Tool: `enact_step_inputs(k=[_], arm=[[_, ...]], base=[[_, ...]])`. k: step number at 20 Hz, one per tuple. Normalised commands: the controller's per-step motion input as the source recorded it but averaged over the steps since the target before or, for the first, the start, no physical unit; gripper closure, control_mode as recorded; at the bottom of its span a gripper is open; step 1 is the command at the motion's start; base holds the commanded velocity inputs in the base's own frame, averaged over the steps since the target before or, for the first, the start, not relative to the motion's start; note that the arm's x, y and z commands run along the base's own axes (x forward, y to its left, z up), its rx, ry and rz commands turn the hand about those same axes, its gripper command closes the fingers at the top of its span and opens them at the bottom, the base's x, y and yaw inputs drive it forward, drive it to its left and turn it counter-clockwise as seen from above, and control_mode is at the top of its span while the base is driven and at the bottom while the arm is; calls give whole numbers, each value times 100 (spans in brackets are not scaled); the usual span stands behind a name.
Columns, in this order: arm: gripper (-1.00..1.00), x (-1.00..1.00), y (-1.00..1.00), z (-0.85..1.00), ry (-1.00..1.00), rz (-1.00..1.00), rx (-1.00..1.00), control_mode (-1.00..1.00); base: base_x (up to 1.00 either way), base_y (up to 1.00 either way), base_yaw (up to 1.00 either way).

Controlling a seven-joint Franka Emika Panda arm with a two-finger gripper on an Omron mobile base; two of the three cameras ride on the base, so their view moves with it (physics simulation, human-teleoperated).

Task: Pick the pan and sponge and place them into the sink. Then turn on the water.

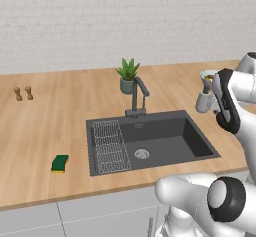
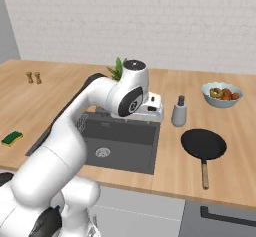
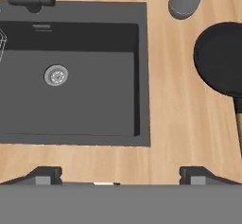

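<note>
The black pan (image 2: 203, 144) lies on the wooden counter right of the sink (image 2: 120, 146), its handle (image 2: 204, 173) pointing toward the front edge. In the hand view the pan (image 3: 224, 64) sits at the right edge and the sink basin (image 3: 94, 100) with its round drain (image 3: 56, 75) lies to the left. My gripper (image 3: 122, 175) hangs open and empty above the sink's right rim, and its fingertips (image 3: 45, 176) stand wide apart. The green and yellow sponge (image 1: 60, 163) rests on the counter left of the sink. The dark faucet (image 1: 137, 96) stands behind the basin, and no water runs.
A wire rack (image 1: 109, 146) fills the sink's left side. A potted plant (image 1: 128, 76) stands behind the faucet. Behind the pan are a grey bottle (image 2: 179, 112) and a pale bowl of food (image 2: 222, 94). Two small shakers (image 1: 23, 93) stand at the far left.
</note>
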Motion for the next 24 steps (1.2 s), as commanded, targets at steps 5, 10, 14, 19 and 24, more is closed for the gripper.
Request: enact_step_inputs(k=[5, 10, 14, 19, 24], arm=[[-100, -31, -84, -36, 0, -4, 0, -100], [-100, -19, -85, -33, 0, -3, 1, -100], [-100, -2, -70, -26, 1, 0, 2, -100], [-100, 0, -66, -37, 9, 0, 0, -100], [-100, 0, -59, -39, 11, 0, 0, -100]], base=[[0, 0, 0], [0, 0, 0], [0, 0, 0], [0, 0, 0], [0, 0, 0]])
